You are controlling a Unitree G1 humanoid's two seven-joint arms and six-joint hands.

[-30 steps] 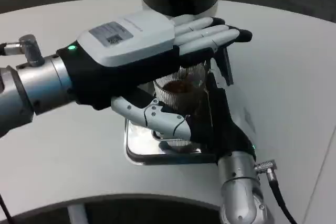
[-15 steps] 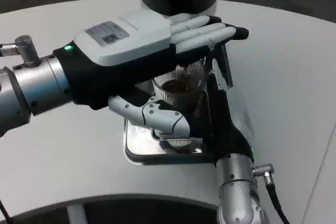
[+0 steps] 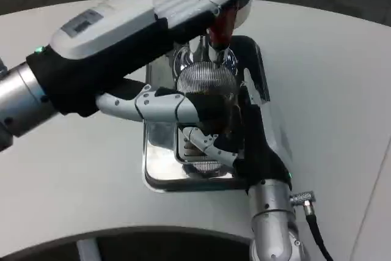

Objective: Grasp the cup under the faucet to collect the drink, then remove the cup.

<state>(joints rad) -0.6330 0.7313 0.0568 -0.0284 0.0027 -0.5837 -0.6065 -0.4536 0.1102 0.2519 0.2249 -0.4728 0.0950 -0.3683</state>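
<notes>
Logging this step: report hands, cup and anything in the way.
Right hand open around the glass cup, dark drink inside. Left hand raised above it, fingers at the red faucet handle. Cup over the steel drip tray. Nothing else in the way.

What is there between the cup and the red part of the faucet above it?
In the head view, a silver spout hangs between the red faucet handle and the ribbed glass cup. The left hand reaches over the handle; the right hand is open around the cup.
</notes>
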